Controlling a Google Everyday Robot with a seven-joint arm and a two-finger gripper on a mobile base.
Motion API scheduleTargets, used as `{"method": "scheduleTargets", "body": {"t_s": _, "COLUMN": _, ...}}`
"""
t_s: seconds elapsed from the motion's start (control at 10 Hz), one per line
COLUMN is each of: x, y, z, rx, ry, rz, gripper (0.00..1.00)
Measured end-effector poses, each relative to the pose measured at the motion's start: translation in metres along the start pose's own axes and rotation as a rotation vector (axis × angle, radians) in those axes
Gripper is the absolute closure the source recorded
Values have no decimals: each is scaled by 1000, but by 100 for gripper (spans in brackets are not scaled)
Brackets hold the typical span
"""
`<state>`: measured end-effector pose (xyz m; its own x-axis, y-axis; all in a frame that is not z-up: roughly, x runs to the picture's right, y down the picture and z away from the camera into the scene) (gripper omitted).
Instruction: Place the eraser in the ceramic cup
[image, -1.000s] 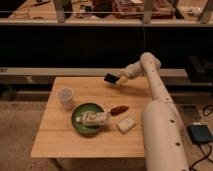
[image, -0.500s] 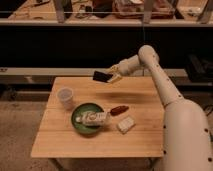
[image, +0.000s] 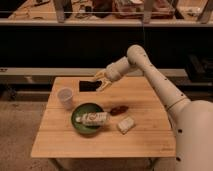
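Observation:
The eraser (image: 88, 85), a flat black block, is held in the air above the far left part of the wooden table (image: 150, 135). My gripper (image: 99, 81) is shut on its right end, with the white arm reaching in from the right. The white ceramic cup (image: 65, 97) stands upright on the table's left side, below and to the left of the eraser. The eraser is apart from the cup.
A dark green bowl (image: 77, 121) holding a white packet (image: 94, 118) sits at the table's middle front. A red-brown oblong item (image: 118, 110) and a pale block (image: 125, 124) lie right of the bowl. A dark shelf runs behind the table.
My gripper has carried the eraser leftward across the far side of the table, from near the middle towards the cup. The things on the table have not moved.

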<state>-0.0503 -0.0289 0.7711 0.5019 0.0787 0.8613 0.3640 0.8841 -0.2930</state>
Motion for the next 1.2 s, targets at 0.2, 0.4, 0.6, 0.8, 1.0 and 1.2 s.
{"method": "scheduleTargets", "body": {"t_s": 0.2, "x": -6, "y": -9, "z": 23, "rx": -11, "ry": 21, "rz": -21, "gripper": 88}}
{"method": "scheduleTargets", "body": {"t_s": 0.4, "x": -3, "y": -8, "z": 20, "rx": -6, "ry": 24, "rz": -15, "gripper": 88}}
{"method": "scheduleTargets", "body": {"t_s": 0.6, "x": -5, "y": -8, "z": 22, "rx": -10, "ry": 22, "rz": -18, "gripper": 88}}
{"method": "scheduleTargets", "body": {"t_s": 0.8, "x": -11, "y": -8, "z": 29, "rx": -41, "ry": 15, "rz": -32, "gripper": 88}}
{"method": "scheduleTargets", "body": {"t_s": 1.0, "x": -27, "y": -17, "z": 55, "rx": -123, "ry": -1, "rz": -63, "gripper": 88}}
{"method": "scheduleTargets", "body": {"t_s": 1.2, "x": -37, "y": -29, "z": 78, "rx": -194, "ry": -17, "rz": -72, "gripper": 88}}
